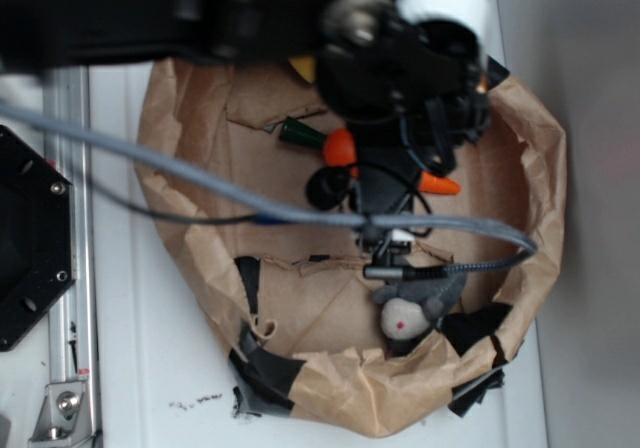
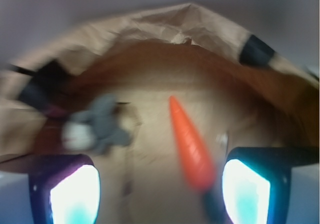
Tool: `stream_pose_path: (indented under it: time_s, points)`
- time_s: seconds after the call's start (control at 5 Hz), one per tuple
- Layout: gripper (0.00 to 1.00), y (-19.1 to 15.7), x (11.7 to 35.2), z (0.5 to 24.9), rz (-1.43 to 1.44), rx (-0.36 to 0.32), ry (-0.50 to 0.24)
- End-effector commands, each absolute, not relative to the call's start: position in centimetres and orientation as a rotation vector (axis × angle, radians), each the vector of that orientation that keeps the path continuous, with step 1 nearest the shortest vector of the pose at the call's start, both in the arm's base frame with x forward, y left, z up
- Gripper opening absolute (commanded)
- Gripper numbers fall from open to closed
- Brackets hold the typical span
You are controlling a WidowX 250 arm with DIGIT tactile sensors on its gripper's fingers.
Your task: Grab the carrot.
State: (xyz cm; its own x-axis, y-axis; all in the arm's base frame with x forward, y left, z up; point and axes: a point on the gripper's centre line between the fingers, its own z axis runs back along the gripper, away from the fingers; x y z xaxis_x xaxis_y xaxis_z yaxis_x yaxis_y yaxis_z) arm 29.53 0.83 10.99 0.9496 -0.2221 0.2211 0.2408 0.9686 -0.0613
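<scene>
Gripper spread wide above the toy carrot, which lies on the brown-paper nest floor, nearer the right finger. You should centre it between both pads before descending, clear of the grey plush.

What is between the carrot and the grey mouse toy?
Only bare brown paper. The wrist view shows it between the carrot and the grey plush; the arm blocks that stretch in the exterior view.

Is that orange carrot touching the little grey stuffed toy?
Apart. The wrist view shows bare brown paper between the carrot and the grey plush.
</scene>
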Motion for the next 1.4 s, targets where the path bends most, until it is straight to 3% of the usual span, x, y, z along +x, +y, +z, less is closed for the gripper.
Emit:
stream_pose_path:
  time_s: [0.0,0.2,0.4,0.6,1.0,1.2]
  points:
    - [1.0,4.4,29.8,6.8,-0.402,0.026,-0.171]
    - [1.0,4.8,28.9,5.0,-0.394,0.037,-0.1]
    - [1.0,3.1,28.2,0.1,-0.418,0.031,0.003]
    - [0.0,1.9,28.6,0.2,-0.393,-0.004,0.001]
    - [0.0,0.1,30.4,9.5,-0.347,-0.117,-0.192]
    - [0.0,-0.2,29.7,14.6,-0.351,-0.135,-0.255]
